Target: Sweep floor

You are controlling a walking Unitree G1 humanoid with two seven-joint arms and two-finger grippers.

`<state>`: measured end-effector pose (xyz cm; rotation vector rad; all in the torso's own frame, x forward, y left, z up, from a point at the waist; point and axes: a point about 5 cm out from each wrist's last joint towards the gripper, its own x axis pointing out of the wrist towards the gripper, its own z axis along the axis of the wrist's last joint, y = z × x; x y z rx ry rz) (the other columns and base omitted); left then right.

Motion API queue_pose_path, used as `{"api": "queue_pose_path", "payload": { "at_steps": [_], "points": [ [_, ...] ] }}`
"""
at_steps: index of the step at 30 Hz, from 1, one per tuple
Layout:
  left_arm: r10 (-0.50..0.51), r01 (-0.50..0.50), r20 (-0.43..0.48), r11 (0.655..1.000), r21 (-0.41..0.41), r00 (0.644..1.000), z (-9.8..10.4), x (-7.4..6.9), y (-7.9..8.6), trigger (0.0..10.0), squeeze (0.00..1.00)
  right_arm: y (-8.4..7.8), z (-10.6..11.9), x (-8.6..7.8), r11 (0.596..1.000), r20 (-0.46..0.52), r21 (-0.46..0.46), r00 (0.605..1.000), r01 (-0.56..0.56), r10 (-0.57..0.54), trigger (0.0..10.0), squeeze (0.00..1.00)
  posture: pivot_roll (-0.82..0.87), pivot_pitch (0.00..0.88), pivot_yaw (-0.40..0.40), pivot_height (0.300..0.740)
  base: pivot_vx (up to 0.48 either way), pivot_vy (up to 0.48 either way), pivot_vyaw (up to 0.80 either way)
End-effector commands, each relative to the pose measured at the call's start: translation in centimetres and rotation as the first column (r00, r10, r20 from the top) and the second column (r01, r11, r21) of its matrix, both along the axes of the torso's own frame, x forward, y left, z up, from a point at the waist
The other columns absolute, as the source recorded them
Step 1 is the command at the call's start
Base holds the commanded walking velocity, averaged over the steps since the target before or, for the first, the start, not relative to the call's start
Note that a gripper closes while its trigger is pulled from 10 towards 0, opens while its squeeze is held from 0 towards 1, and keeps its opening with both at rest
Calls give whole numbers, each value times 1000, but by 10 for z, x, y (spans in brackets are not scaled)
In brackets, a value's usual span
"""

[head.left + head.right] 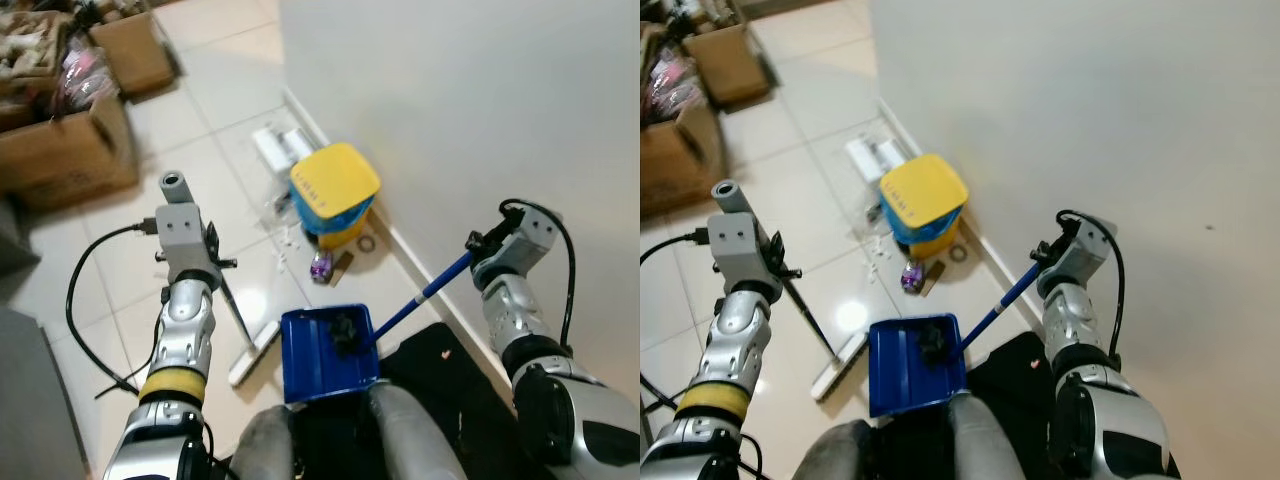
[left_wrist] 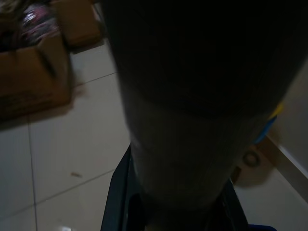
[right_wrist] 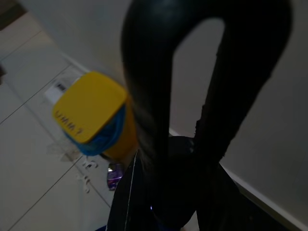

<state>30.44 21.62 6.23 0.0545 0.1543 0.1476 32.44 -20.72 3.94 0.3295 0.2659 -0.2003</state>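
Left eye view looks down on a tiled floor [image 1: 230, 90] beside a white wall [image 1: 460, 120]. The right pincer [image 1: 478, 247] is closed on the blue handle [image 1: 425, 293] of a blue dustpan [image 1: 325, 352], which sits low between the robot's knees with a dark clump of debris in it. The left pincer [image 1: 212, 258] grips the thin dark stick of a broom [image 1: 243, 335], whose pale head rests on the tiles just left of the dustpan. Ahead, near the wall's skirting, stands a yellow bin [image 1: 334, 193] with a blue liner, with white scraps, a small purple wrapper [image 1: 321, 266] and a ring scattered around it. Cardboard boxes [image 1: 70, 130] stand further left.
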Motion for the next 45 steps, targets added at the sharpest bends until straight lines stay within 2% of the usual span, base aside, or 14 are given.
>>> {"api": "queue_pose_path", "payload": {
  "at_steps": [1, 22, 35, 45],
  "points": [
    [-10, 10, -12, 1000, 27, 1000, -3, -2, 0, 10000, 0, 0, -3, -2, 1000, -7, 14, 1000, 2, -2, 10000, 0, 89, 83, -11, 740, 0, 0, -800],
    [-37, 37, 0, 998, 47, 999, -3, -6, 2, 10000, 0, -1, -10, -9, 999, -19, 30, 1000, 14, -14, 10000, 0, 91, 109, -5, 740, 0, 0, -784],
    [-49, 48, 2, 998, 45, 999, -2, -9, 1, 10000, 0, 0, -12, -12, 999, -18, 28, 1000, 15, -14, 10000, 0, 93, 124, -4, 740, 0, 0, 0],
    [-11, 12, 15, 1000, -4, 1000, -5, -13, 3, 10000, 0, 2, -11, -11, 1000, -15, 17, 1000, -6, 7, 10000, 0, 90, 134, -9, 740, 0, 0, 0]
  ]
}}
